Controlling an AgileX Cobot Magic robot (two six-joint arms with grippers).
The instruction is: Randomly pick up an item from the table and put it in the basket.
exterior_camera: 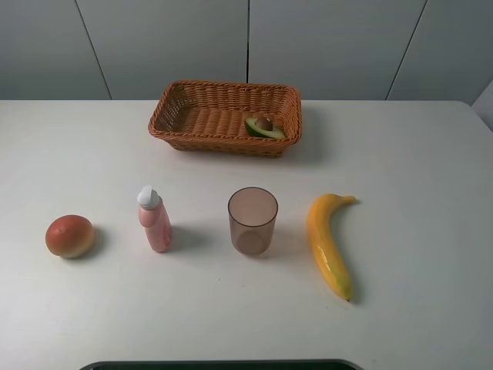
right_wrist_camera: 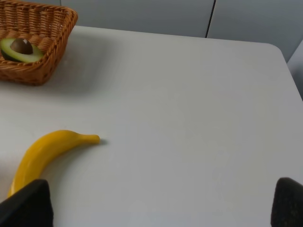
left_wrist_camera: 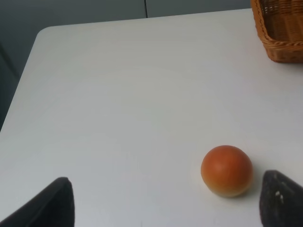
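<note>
While both grippers sit back with jaws spread wide and empty, the halved avocado (exterior_camera: 264,126) lies flesh-up in the right end of the woven wicker basket (exterior_camera: 200,116) at upper centre of a smooth white table (exterior_camera: 416,177). Across the lower frame stand a round red-orange fruit (exterior_camera: 69,236), a pink bottle (exterior_camera: 154,219), an empty translucent brownish cup (exterior_camera: 253,221) and a curved yellow banana (exterior_camera: 329,244).
</note>
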